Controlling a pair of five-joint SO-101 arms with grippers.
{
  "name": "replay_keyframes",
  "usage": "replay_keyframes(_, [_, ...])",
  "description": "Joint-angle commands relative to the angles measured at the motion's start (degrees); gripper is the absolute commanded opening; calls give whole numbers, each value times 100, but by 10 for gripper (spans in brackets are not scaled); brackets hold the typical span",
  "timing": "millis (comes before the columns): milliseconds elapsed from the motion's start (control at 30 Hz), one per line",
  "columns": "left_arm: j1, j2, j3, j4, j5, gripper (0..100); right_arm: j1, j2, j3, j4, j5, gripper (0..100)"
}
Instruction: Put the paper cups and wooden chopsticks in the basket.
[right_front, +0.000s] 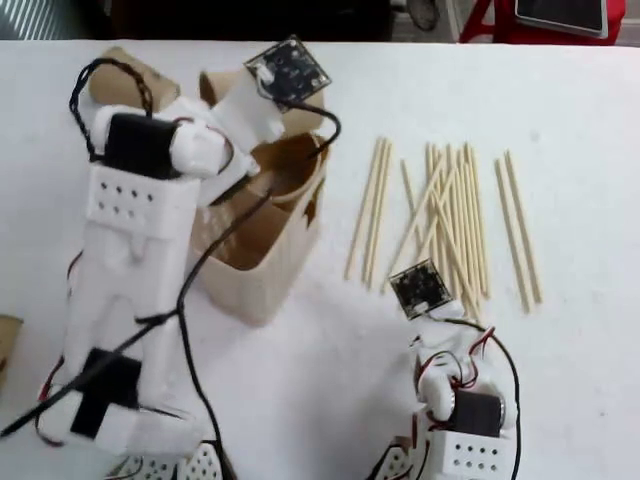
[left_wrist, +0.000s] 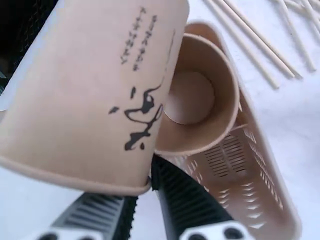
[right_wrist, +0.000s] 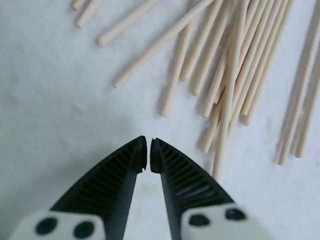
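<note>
Left wrist view gives me the left gripper (left_wrist: 145, 192) pinching the wall of a tan paper cup (left_wrist: 90, 90) with black brush marks, at the beige slotted basket (left_wrist: 250, 165) where a second cup (left_wrist: 195, 95) lies; the right gripper (right_wrist: 148, 150), fingers nearly touching, hangs beside the pale wooden chopsticks (right_wrist: 235, 65) scattered on the table (right_wrist: 60, 100)

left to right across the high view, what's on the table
paper cup at the edge → paper cup on its side → basket → small chopstick bunch → big chopstick pile → chopstick pair
</note>
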Motion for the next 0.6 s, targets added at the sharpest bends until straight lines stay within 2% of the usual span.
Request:
replay_keyframes(0, [-84,-857,519,62,26,23,-57,-31,44,-48,53,28])
replay_keyframes(200, [-400,-1657,1002,53,18,23,-57,-31,44,-48,53,28])
replay_keyframes(567, [-488,-1745,1046,62,-132,24,-48,-31,44,-48,53,28])
